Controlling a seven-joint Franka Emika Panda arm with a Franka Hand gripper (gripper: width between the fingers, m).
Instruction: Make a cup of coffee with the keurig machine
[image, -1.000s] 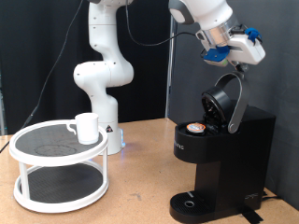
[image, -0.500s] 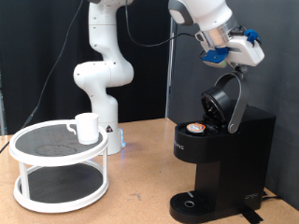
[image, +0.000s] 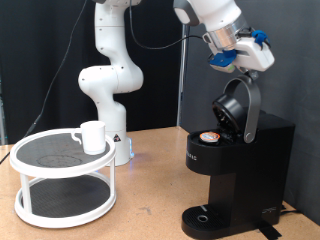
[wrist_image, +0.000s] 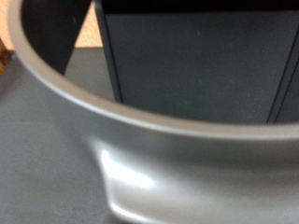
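one keurig machine (image: 238, 160) stands on the worktop (image: 150, 205), its single lid (image: 238, 108) raised. one brown-topped pod (image: 208, 138) sits in its holder. one white cup (image: 92, 136) rests on the upper of the two tiers of one round white stand (image: 62, 176). one white robot arm (image: 110, 70) carries one gripper (image: 240, 62).

The hand (image: 243, 62) shifts toward the exterior view's left, and the lid (image: 238, 108) tips slightly toward closed.
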